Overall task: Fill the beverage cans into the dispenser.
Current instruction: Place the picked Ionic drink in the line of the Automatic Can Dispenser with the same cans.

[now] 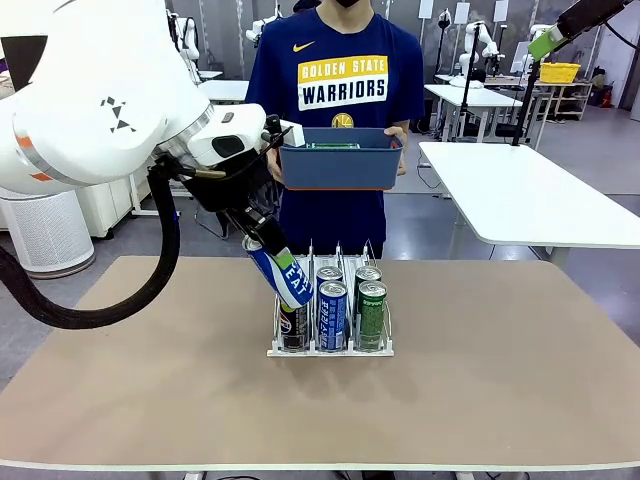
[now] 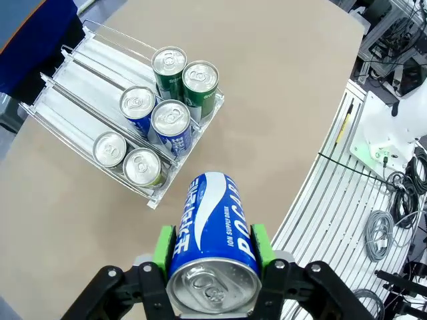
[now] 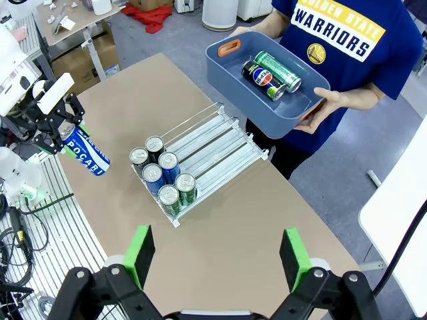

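The left tool (image 2: 212, 248) is showing black fingers (image 2: 150, 285) and green pads (image 2: 163, 247) around a blue can (image 2: 213, 213) bearing a white wave, white lettering and a silver top. Ahead of that tool, a white-based rack (image 2: 73, 87) with clear dividers is carrying green cans (image 2: 200, 83) and blue-and-white cans (image 2: 171, 127). The table (image 2: 280, 100) is looking tan. The person's navy shirt (image 1: 345, 45) is displaying yellow and white print; the bin (image 1: 340, 170) is showing blue-grey.
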